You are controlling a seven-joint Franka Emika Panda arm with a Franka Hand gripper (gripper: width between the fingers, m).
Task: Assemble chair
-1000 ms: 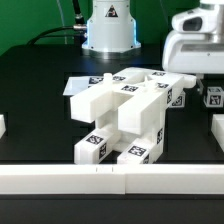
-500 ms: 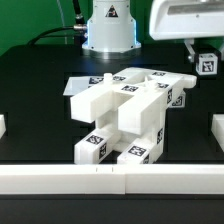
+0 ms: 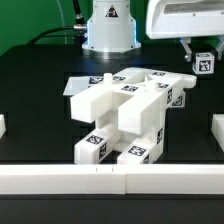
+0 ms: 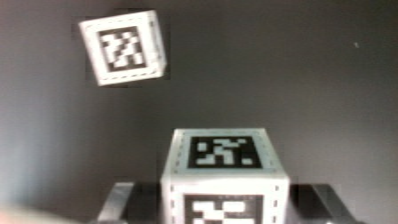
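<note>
- I see the claw (image 3: 203, 54) clamped on a small tagged block (image 3: 204, 64).
- The part-built chair (image 3: 125, 105) stands mid-tabletop (image 3: 40, 85), apart from the block, toward the exterior view's left.

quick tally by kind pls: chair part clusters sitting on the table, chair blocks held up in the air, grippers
cluster of white chair parts on the table: 1
small tagged block held clear of the table: 1
gripper, shut on that block: 1
total: 3
</note>
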